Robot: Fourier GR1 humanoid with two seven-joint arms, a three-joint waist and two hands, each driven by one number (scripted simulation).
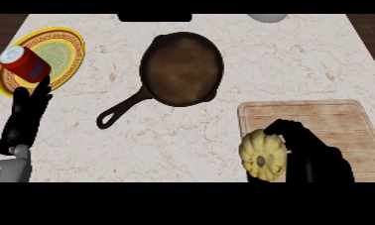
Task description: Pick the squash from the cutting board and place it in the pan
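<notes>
Yellow squash [263,156], one, in curled right hand [315,157]; one pan [181,68]; left hand [26,115] straight-fingered.

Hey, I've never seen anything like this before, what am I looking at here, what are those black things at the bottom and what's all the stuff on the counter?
This is one picture from the robot's head, looking steeply down at a marble counter. The black shapes are its two hands. The right hand curls round a pale yellow squash at the corner of a wooden cutting board. The left hand rests open at the left edge. In the middle lies a dark pan, nothing in it, its handle pointing toward the lower left. At the far left a red can stands on a yellow patterned plate.
</notes>
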